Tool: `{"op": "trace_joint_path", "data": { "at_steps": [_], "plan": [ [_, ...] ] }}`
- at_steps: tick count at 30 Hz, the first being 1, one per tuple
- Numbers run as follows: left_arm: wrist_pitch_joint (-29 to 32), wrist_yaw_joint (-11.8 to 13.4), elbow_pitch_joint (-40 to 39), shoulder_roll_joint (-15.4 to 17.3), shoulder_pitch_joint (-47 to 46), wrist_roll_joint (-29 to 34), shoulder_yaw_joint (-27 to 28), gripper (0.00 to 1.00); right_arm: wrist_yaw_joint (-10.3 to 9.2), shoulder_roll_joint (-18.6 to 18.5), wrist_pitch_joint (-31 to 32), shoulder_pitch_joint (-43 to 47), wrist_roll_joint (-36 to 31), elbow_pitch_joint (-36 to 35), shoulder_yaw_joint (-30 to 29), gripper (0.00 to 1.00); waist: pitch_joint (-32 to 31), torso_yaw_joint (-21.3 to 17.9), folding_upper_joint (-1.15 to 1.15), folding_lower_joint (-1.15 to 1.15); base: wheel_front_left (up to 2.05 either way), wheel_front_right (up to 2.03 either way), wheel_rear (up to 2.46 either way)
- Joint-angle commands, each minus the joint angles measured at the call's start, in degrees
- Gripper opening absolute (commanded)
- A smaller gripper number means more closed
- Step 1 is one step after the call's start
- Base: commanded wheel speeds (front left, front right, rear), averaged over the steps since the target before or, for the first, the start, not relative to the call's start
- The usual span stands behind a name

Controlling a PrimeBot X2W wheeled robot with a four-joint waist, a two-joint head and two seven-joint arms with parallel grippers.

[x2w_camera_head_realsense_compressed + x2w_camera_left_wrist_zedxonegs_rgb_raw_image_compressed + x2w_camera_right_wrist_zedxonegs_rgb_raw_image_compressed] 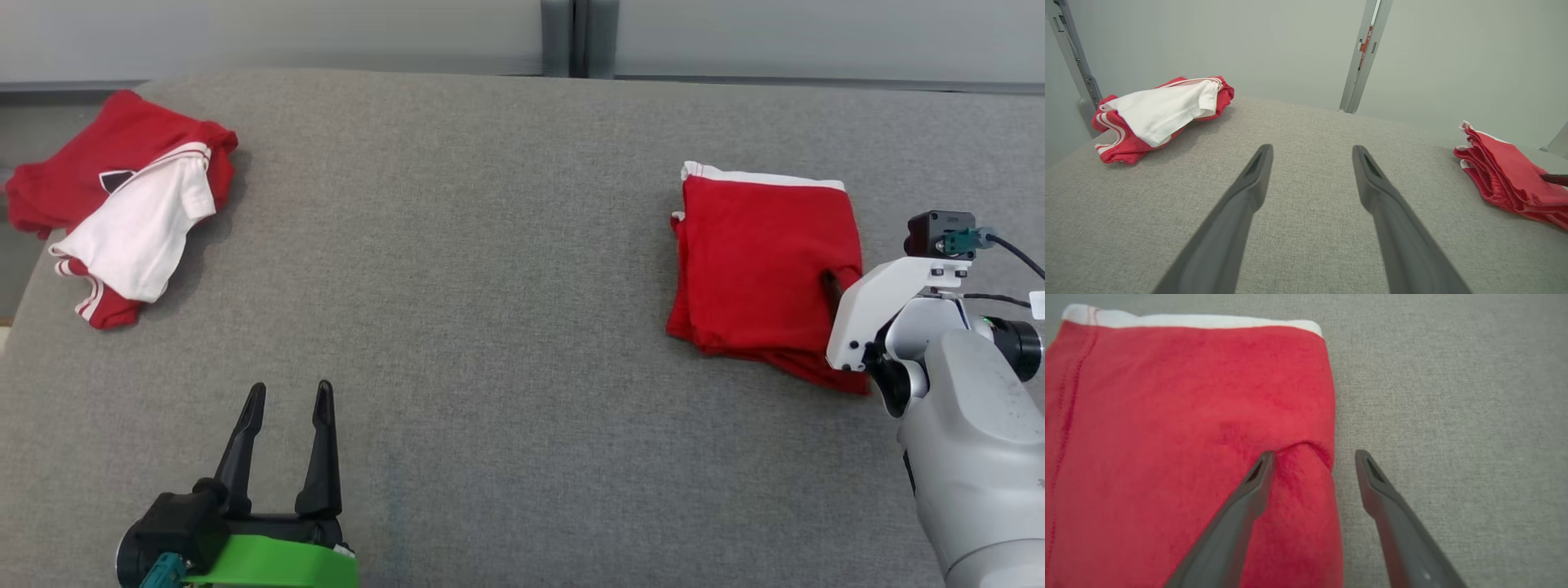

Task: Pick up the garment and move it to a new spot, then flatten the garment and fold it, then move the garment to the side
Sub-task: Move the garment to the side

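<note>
The folded red garment point(759, 269) lies flat on the right part of the grey table point(506, 327). Its white band point(763, 175) runs along the edge toward the table's far side. It is close to square, a little longer from the far side to the near side. Judged by its neat shape, the folding looks done and you are at the last step, the shift to the side.

Your right gripper point(1314, 455) stands over the garment's right edge, on the side toward the table's right end. Its jaws are spread wide and hold nothing. The fingers point toward the banded edge, so they run along the garment's longer side. One finger point(1249, 490) lies on the red cloth, where a small pucker sits at its tip. The other is over bare table just beside the edge. That edge passes between the two fingers, so a pinch here would likely take only the top layers. Go lower if you want the whole stack.

Your left gripper point(291, 386) hovers near the table's near edge, left of middle. It is also wide open and empty, well apart from the garment, so the right arm is the nearer one. A crumpled red and white garment point(122, 204) sits at the table's far left corner.
</note>
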Motion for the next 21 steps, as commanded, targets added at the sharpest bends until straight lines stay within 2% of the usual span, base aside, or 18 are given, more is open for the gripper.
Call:
{"op": "trace_joint_path", "data": {
  "at_steps": [1, 7, 8, 9, 10, 17, 21],
  "plan": [
    [0.0, -0.2, -0.5, 0.2, -1.1, -0.4, -0.2, 1.00, -0.05, -0.4, 0.2, -0.9, 0.5, 1.0, 0.2, 1.00, 3.5, 3.2, 0.00, 0.00, 0.00, 0.00, 0.00],
    [0.0, -0.2, -0.9, 0.2, -1.8, -0.3, -0.5, 1.00, -0.05, -1.2, 3.3, -1.5, -0.1, 6.3, 3.0, 1.00, 4.5, 3.3, 0.00, 0.00, 0.00, 0.00, 0.00],
    [0.0, -0.2, -0.9, 0.2, -1.9, -0.2, -0.5, 1.00, -0.05, -1.4, 4.4, -1.4, 0.1, 7.3, 3.5, 0.74, 4.7, 3.1, 0.00, 0.00, 0.00, 0.00, 0.00],
    [0.0, -0.2, -1.0, 0.2, -2.0, -0.1, -0.6, 1.00, -0.05, -1.7, 5.0, -1.4, 0.0, 7.9, 4.1, 0.32, 4.8, 2.9, 0.00, 0.00, 0.00, 0.00, 0.00],
    [0.0, -0.2, -1.1, 0.2, -2.0, 0.0, -0.7, 1.00, -0.06, -1.9, 5.5, -1.4, -0.3, 8.3, 5.3, 0.00, 5.0, 2.7, 0.00, 0.00, 0.00, 0.00, 0.00],
    [0.0, -0.2, -2.0, 0.2, -2.4, 0.4, -0.8, 1.00, -0.14, -4.8, 7.7, -1.2, 0.8, 7.7, 14.3, 0.00, 5.7, 0.0, 0.00, 0.00, 0.00, 0.00, 0.00],
    [0.0, -0.2, -3.4, 0.2, -3.1, 0.7, -0.9, 1.00, -0.08, -7.4, 9.2, -1.9, 3.5, 4.2, 25.5, 0.00, 6.9, -3.5, 0.00, 0.00, 0.00, 0.00, 0.00]
  ]
}}
